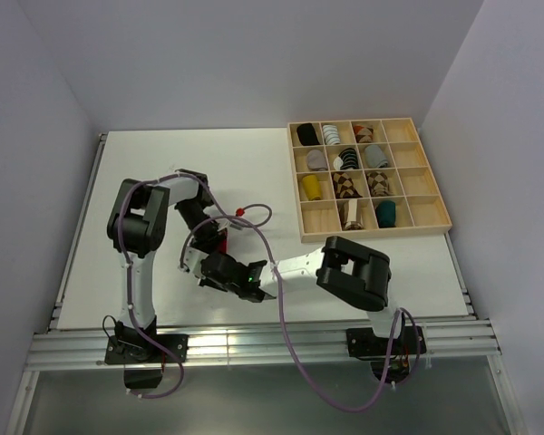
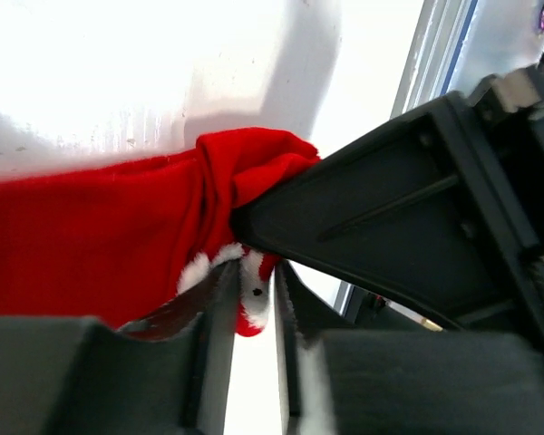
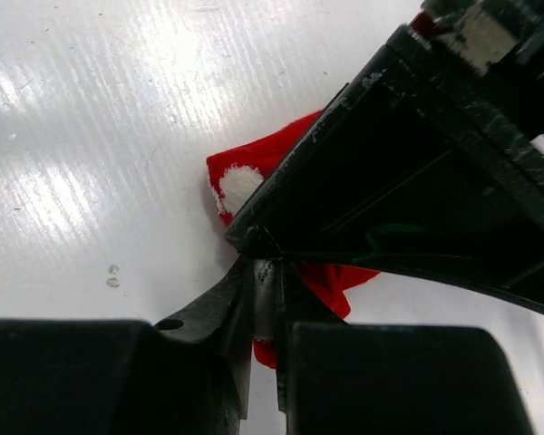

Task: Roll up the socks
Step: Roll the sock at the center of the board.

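A red sock [image 1: 222,243] with fluffy white trim lies on the white table [image 1: 145,181] between the two arms, mostly hidden under them in the top view. In the left wrist view the red sock [image 2: 91,245] stretches to the left, bunched at its right end. My left gripper [image 2: 258,272] is slightly open, with a white-and-red tip of the sock between its fingertips. My right gripper [image 3: 270,267] is shut on the red sock [image 3: 240,181], with red fabric caught low between its fingers. A dark teal sock [image 1: 386,214] and a brown-and-cream sock [image 1: 351,215] sit rolled in the tray.
A wooden compartment tray [image 1: 372,235] stands at the back right, holding several sock bundles, among them black [image 1: 306,134], yellow [image 1: 310,186] and grey [image 1: 374,156]. A purple cable with a red bead [image 1: 240,210] loops over the arms. White walls close in on the table.
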You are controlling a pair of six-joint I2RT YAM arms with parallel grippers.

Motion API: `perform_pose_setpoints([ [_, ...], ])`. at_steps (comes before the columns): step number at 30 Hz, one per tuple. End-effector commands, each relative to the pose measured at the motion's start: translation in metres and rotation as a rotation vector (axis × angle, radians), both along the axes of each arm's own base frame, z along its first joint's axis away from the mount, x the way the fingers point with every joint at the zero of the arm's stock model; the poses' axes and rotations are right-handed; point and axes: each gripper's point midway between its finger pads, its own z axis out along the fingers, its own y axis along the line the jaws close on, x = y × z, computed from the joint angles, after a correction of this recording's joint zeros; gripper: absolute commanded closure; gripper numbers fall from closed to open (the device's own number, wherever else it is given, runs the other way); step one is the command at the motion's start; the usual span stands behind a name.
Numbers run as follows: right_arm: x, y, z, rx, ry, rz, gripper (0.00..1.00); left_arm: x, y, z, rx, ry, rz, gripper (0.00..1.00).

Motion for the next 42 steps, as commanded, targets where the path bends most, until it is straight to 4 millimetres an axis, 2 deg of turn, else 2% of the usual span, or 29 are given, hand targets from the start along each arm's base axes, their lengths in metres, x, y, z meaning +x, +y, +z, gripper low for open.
perform_pose_setpoints([
  [1,-0.007,-0.017,-0.017,-0.071,0.076,-0.027,0.95,0.033,-0.02,0.026,-0.125,-0.181,0.035,0.7],
  [3,-0.011,-0.023,-0.02,-0.102,0.104,-0.029,0.97,0.043,-0.025,0.038,-0.15,-0.226,0.064,0.67],
  [5,-0.013,-0.026,-0.019,-0.107,0.121,-0.036,0.98,0.052,-0.025,0.046,-0.149,-0.255,0.097,0.67],
  [6,-0.014,-0.031,-0.02,-0.123,0.129,-0.044,0.98,0.063,-0.026,0.049,-0.161,-0.308,0.112,0.69],
  [9,-0.016,-0.038,-0.019,-0.132,0.14,-0.053,0.99,0.086,-0.018,0.049,-0.113,-0.387,0.21,0.71],
  [10,-0.017,-0.039,-0.019,-0.133,0.147,-0.055,0.99,0.102,-0.012,0.042,-0.083,-0.452,0.223,0.72],
  [11,-0.016,-0.04,-0.017,-0.134,0.149,-0.058,0.99,0.105,-0.007,0.035,-0.042,-0.438,0.259,0.73],
  [14,-0.016,-0.044,-0.017,-0.161,0.153,-0.069,1.0,0.104,-0.001,0.019,0.004,-0.403,0.259,0.75],
  [17,-0.018,-0.047,-0.016,-0.166,0.16,-0.066,1.0,0.096,0.0,-0.003,0.013,-0.341,0.238,0.76],
  [19,-0.017,-0.048,-0.014,-0.166,0.163,-0.067,1.0,0.092,-0.001,-0.01,0.011,-0.337,0.225,0.76],
  [23,-0.017,-0.047,-0.007,-0.176,0.167,-0.054,1.0,0.094,-0.006,-0.02,0.03,-0.347,0.227,0.75],
  [27,-0.025,-0.042,0.005,-0.177,0.211,-0.001,1.0,0.105,-0.005,-0.037,0.105,-0.402,0.227,0.78],
  [29,-0.035,-0.032,0.013,-0.145,0.279,0.06,1.0,0.107,-0.005,-0.04,0.125,-0.414,0.234,0.78],
  [30,-0.033,-0.032,0.016,-0.141,0.297,0.065,1.0,0.109,-0.004,-0.042,0.136,-0.417,0.237,0.79],
  [31,-0.045,-0.027,0.017,-0.121,0.366,0.121,1.0,0.112,-0.005,-0.042,0.139,-0.427,0.244,0.79],
  [33,-0.042,-0.027,0.014,-0.117,0.443,0.131,1.0,0.116,-0.006,-0.042,0.14,-0.433,0.251,0.79],
  [35,-0.049,-0.027,0.012,-0.089,0.539,0.167,1.0,0.119,-0.007,-0.04,0.135,-0.442,0.26,0.79],
  [37,-0.039,-0.032,0.006,-0.055,0.62,0.137,0.99,0.121,-0.009,-0.039,0.134,-0.451,0.265,0.79],
  [38,-0.045,-0.029,0.006,-0.019,0.685,0.168,0.99,0.12,-0.01,-0.038,0.127,-0.448,0.266,0.79],
  [39,-0.035,-0.037,-0.001,0.0,0.746,0.123,0.99,0.12,-0.011,-0.038,0.123,-0.449,0.264,0.79],
  [42,-0.031,-0.04,-0.007,0.05,0.874,0.113,0.97,0.122,-0.016,-0.035,0.108,-0.458,0.266,0.78],
])
